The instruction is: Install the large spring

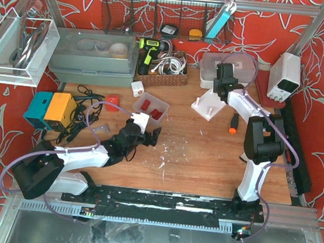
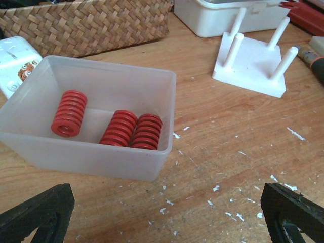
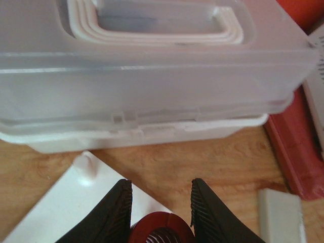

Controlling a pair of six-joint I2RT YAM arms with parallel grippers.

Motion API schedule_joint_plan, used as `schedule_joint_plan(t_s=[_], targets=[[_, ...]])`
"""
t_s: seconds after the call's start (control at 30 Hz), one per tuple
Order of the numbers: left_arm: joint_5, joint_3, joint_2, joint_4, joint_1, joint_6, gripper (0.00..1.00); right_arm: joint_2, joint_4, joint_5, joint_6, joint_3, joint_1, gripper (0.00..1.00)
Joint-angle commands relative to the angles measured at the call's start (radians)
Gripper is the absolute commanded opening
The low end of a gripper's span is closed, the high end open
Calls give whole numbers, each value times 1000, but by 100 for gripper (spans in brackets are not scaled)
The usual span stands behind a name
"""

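My right gripper (image 3: 161, 185) is shut on a large red spring (image 3: 161, 230) and holds it over the white peg base (image 3: 61, 207), close to one peg (image 3: 87, 164). From above, the right gripper (image 1: 218, 94) sits at the far edge of the base (image 1: 208, 107). A clear bin (image 2: 86, 157) holds three red springs (image 2: 69, 112), two of them side by side (image 2: 132, 129). My left gripper (image 2: 167, 212) is open and empty just short of the bin, with its fingers (image 2: 38, 212) wide apart. From above it (image 1: 152, 133) lies near the bin (image 1: 151, 106).
A translucent lidded box (image 3: 152, 76) stands right behind the peg base. A wicker basket (image 2: 86, 25) is behind the bin. An orange-tipped tool (image 1: 233, 124) and a white power supply (image 1: 285, 76) are at the right. Yellow and teal boxes (image 1: 51, 109) are at the left.
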Motion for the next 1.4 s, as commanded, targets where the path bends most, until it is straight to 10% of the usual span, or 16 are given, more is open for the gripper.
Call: schedule_joint_plan(t_s=[0.0, 0.37, 1.37], targets=[[20, 14, -12, 28, -7, 4, 100, 61, 92, -25, 6, 66, 5, 0], [30, 12, -21, 26, -7, 8, 100, 106, 348, 13, -85, -5, 26, 0], [31, 2, -41, 30, -8, 9, 100, 251, 343, -7, -179, 135, 58, 0]])
